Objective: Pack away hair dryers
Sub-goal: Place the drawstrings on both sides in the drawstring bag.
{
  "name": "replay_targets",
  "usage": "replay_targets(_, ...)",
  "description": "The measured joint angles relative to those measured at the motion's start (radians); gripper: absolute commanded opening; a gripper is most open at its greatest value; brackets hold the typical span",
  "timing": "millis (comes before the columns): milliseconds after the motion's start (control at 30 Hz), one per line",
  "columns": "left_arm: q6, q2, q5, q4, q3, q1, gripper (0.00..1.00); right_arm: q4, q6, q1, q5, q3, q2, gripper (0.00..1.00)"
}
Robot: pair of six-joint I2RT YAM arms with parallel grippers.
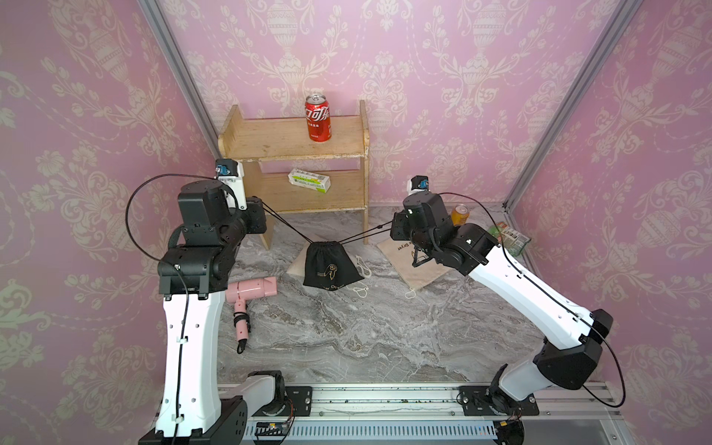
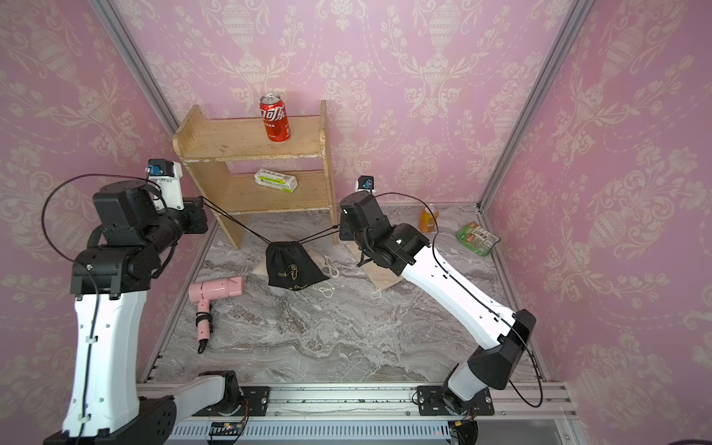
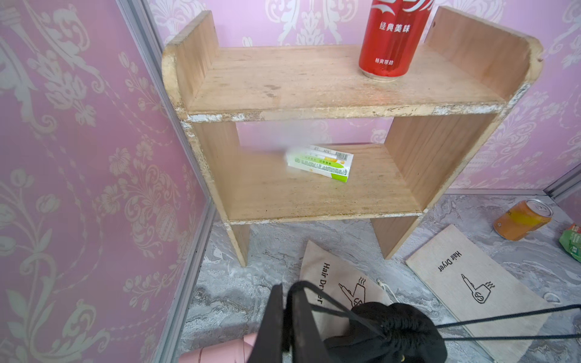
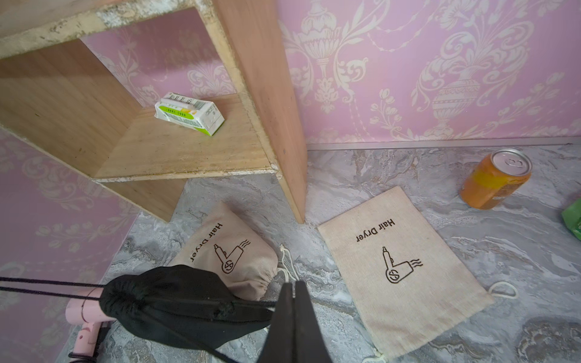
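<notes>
On the left, the left gripper [image 3: 284, 311] pinches the left drawstring [image 3: 345, 309], jaws closed tight and the cord taut. Below it the pink hair dryer [image 1: 252, 289] lies on the marble table [image 1: 346, 339], unpacked, just left of the black pouch [image 1: 332, 266]. That pouch, mouth cinched, is strung between both cords. Further right, the right gripper [image 4: 294, 292] is clamped on the right drawstring [image 1: 370, 232], near a flat beige pouch [image 4: 402, 267].

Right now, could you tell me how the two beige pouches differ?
The bulging pouch looks stuffed and cinched shut, partly hidden behind the black pouch; the flat pouch, near the orange can, looks empty, uncinched and in full view. Both are beige, printed "Hair Dryer".
</notes>
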Motion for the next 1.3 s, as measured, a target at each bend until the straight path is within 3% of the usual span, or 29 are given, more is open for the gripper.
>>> replay_targets(267, -0.002, -0.012, -0.003, -0.009, -0.008, 0.031, 0.0, -0.002, -0.005, 0.066, 0.012, 0.068, 0.061, 0.0)
replay_targets(500, -0.003, 0.043, 0.008, 0.035, -0.109, 0.087, 0.0, -0.012, -0.008, 0.066, 0.015, 0.113, 0.175, 0.0)
replay_targets(1100, -0.037, 0.225, 0.05, 0.253, -0.269, 0.108, 0.0, -0.044, -0.031, -0.002, -0.029, 0.394, 0.475, 0.0)
replay_targets(1167, -0.047, 0.232, 0.051, 0.261, -0.296, 0.11, 0.0, -0.049, -0.032, -0.002, -0.045, 0.393, 0.485, 0.13)
replay_targets(1267, -0.062, 0.233, 0.06, 0.269, -0.34, 0.111, 0.02, -0.036, -0.043, -0.002, -0.078, 0.353, 0.477, 0.4)
replay_targets(1300, -0.071, 0.23, 0.064, 0.278, -0.359, 0.111, 0.17, -0.02, -0.051, 0.0, -0.094, 0.318, 0.465, 0.52)
